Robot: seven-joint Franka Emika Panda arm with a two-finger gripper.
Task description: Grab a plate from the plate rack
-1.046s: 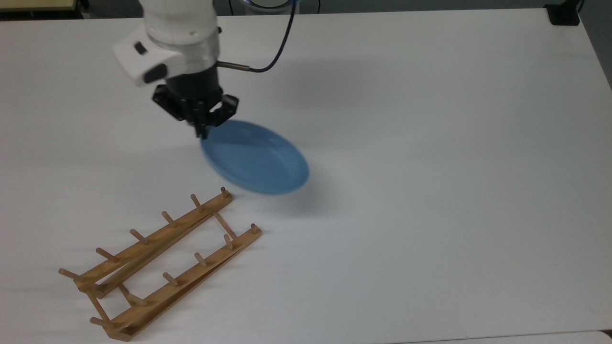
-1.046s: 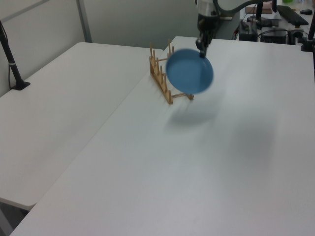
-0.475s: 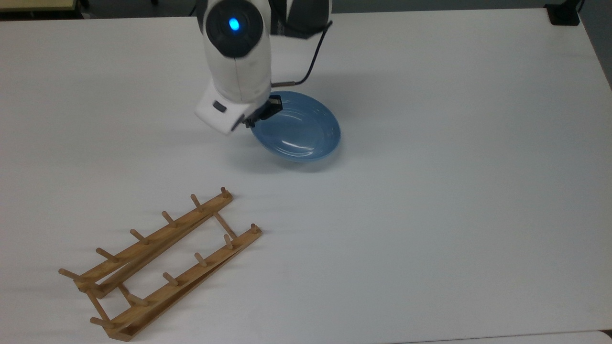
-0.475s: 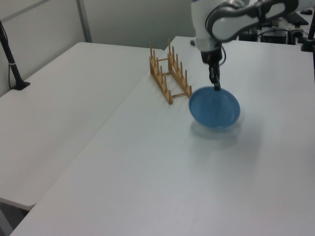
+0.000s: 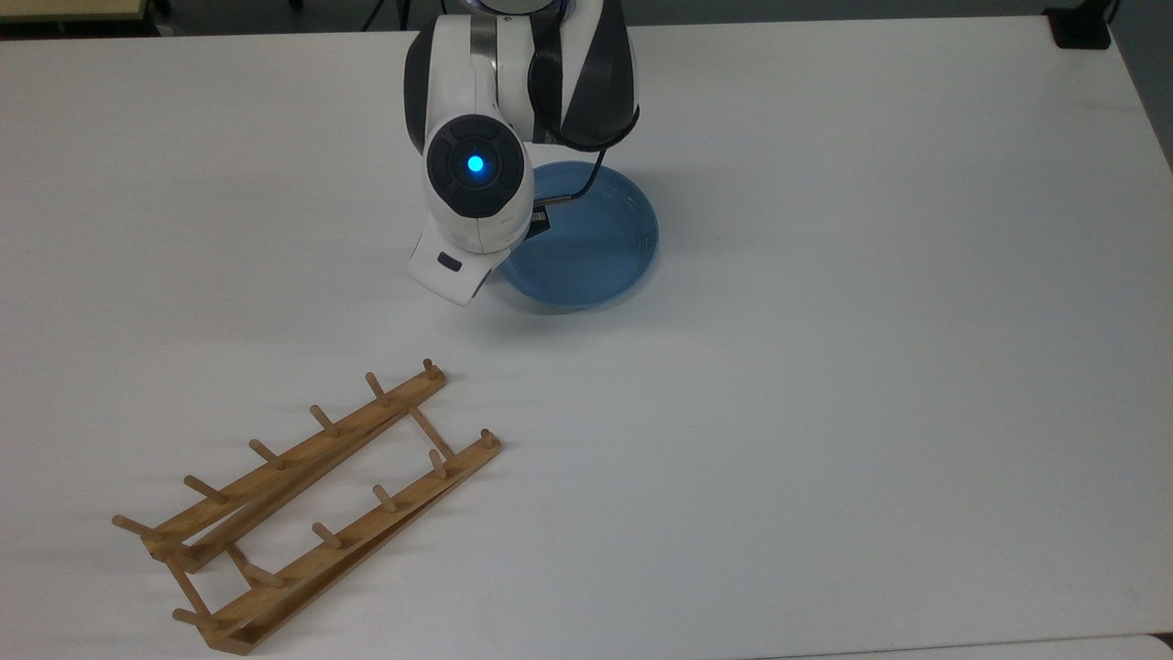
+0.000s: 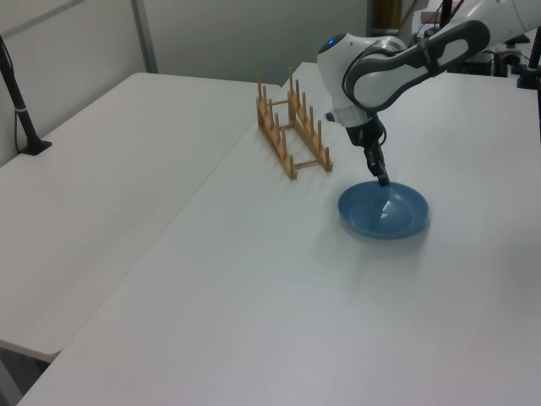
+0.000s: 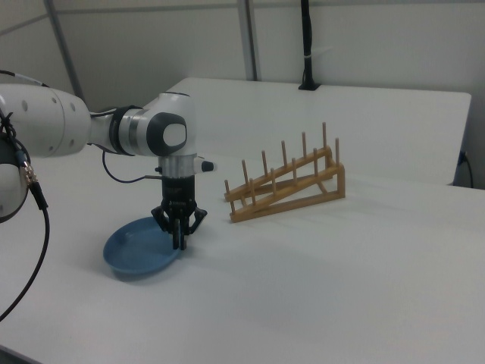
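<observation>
The light-blue plate point(image 5: 596, 243) lies flat on the white table point(image 5: 825, 385), well apart from the plate rack. In the left view the plate point(image 6: 385, 211) is to the right of the rack. My gripper point(image 7: 180, 241) points down at a slant with its fingers closed on the rim of the plate point(image 7: 136, 250) on the rack's side. The left view shows the gripper point(image 6: 382, 178) at the plate's far rim. In the top view the arm covers the plate's left edge. The wooden plate rack point(image 5: 293, 458) stands with no dish among its pegs, also seen as the rack point(image 6: 275, 135) and the rack point(image 7: 288, 189).
A second white table point(image 6: 93, 194) adjoins on the left view's left, with a black post point(image 6: 21, 110) on it. A black block point(image 5: 1081, 27) sits at the top view's upper right corner. The arm's cable point(image 7: 38, 227) hangs at the right view's left.
The arm carried the plate away from the rack, up and right in the top view, turned it from tilted to level and lowered it flat onto the table.
</observation>
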